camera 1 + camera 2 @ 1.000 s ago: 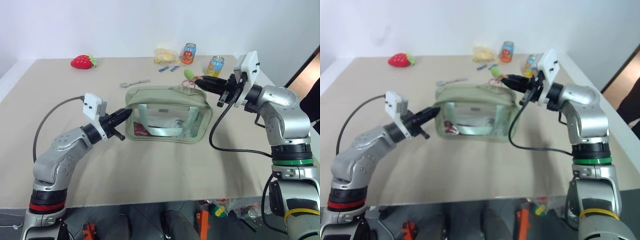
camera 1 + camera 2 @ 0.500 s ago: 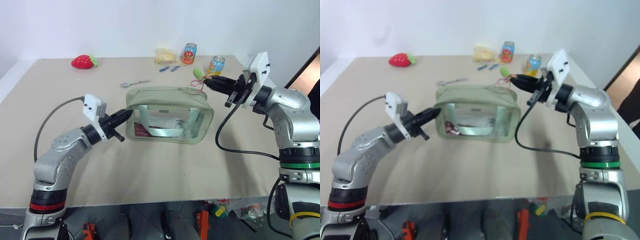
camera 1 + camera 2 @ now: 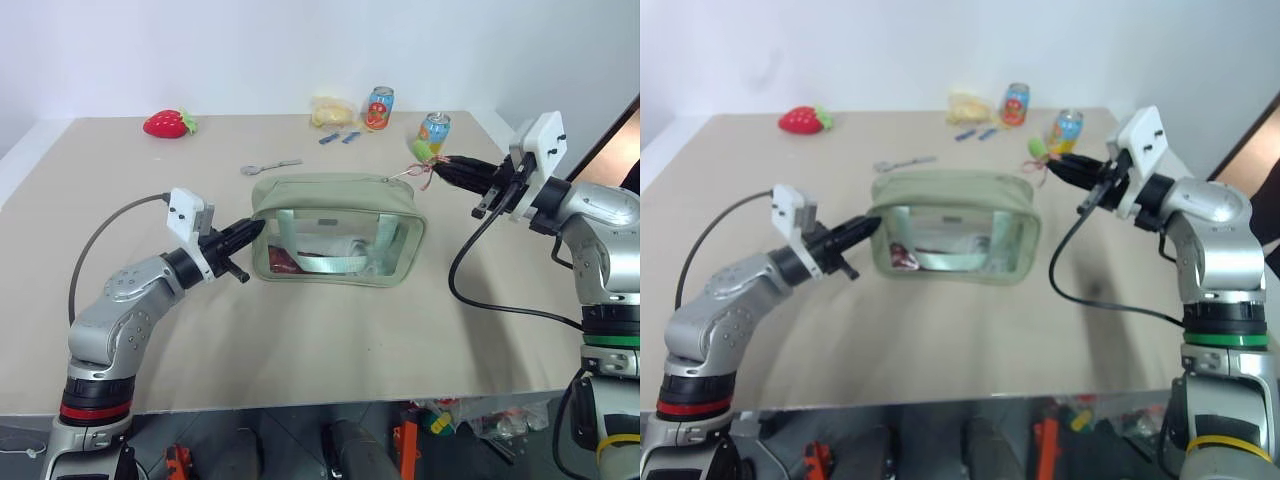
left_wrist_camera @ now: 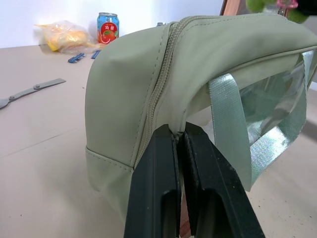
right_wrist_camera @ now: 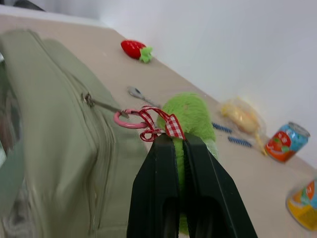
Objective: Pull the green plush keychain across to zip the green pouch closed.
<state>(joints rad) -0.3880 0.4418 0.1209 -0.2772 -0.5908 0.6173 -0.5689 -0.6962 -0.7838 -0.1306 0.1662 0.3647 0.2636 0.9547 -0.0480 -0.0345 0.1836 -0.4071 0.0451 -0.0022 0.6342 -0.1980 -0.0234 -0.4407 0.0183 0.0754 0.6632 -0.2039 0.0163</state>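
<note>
The green pouch (image 3: 335, 228) lies mid-table, its long axis running across from the robot's left to its right, zipper on top and clear window side facing the robot. It is pale sage fabric with a webbing handle; reddish contents show through the window. The left gripper (image 4: 179, 136) is closed, pinching the pouch's left end at the zipper seam. The right gripper (image 5: 174, 140) is clamped on the green plush keychain (image 5: 190, 118) just past the pouch's right end — the fuzzy lime charm carries a red-checked ribbon and a pink ring linked to the zipper pull. The right wrist view shows the zipper pull at the pouch's right end, too small to make out from the head views.
</note>
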